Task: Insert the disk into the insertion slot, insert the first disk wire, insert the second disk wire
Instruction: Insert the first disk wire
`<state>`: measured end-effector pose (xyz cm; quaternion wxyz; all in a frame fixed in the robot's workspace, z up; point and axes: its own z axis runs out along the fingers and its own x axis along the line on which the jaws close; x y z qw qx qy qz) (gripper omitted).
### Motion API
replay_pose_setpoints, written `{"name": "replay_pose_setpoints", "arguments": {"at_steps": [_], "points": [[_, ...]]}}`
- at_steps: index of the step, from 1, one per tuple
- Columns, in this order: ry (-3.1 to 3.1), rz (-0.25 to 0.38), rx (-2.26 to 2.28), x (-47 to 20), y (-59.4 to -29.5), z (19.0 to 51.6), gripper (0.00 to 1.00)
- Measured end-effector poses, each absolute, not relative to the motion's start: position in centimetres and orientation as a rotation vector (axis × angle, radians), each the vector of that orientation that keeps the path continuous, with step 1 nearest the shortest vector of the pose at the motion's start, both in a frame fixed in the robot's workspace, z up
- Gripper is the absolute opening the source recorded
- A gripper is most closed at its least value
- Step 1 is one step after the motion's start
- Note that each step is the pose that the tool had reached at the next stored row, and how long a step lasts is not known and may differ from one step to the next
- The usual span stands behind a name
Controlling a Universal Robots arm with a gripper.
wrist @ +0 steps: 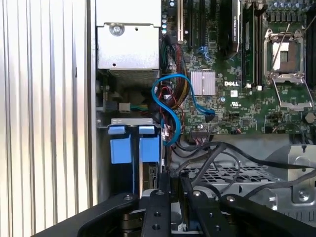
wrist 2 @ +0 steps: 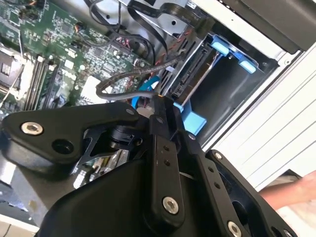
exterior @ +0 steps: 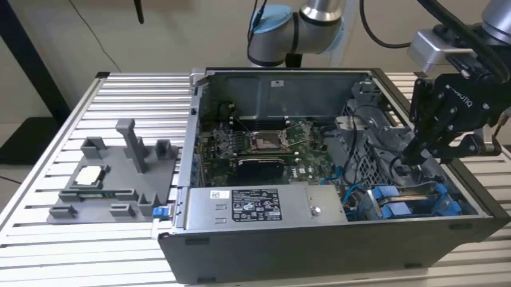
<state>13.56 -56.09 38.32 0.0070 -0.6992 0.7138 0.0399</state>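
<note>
The disk (wrist 2: 193, 74) stands on edge inside the insertion slot (wrist 2: 232, 96), and its blue carrier tabs (wrist: 148, 148) show at the bay's mouth. In the exterior view the slot (exterior: 415, 200) lies in the case's near corner, on that view's right. My gripper (exterior: 415, 156) hangs just above it, inside the case. In both wrist views the gripper (wrist 2: 160, 101) (wrist: 175, 177) has its fingers close together on the end of a black disk wire (wrist 2: 121, 79), right beside the disk's connector edge. A blue wire (wrist: 165, 106) loops from the motherboard towards the disk.
The grey power-supply box (exterior: 264, 206) fills the case's front. The motherboard (exterior: 264, 143) lies behind it. A grey parts tray (exterior: 112, 179) sits on the slatted table (exterior: 48, 239) at the exterior view's left. A person's hand (wrist 2: 291, 190) shows outside the case.
</note>
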Motion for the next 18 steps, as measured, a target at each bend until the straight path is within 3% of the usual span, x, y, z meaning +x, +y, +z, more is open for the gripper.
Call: {"name": "replay_pose_setpoints", "arguments": {"at_steps": [18], "points": [[2.184, -0.009, -2.207, 13.56, -56.09, 37.63, 0.19]]}}
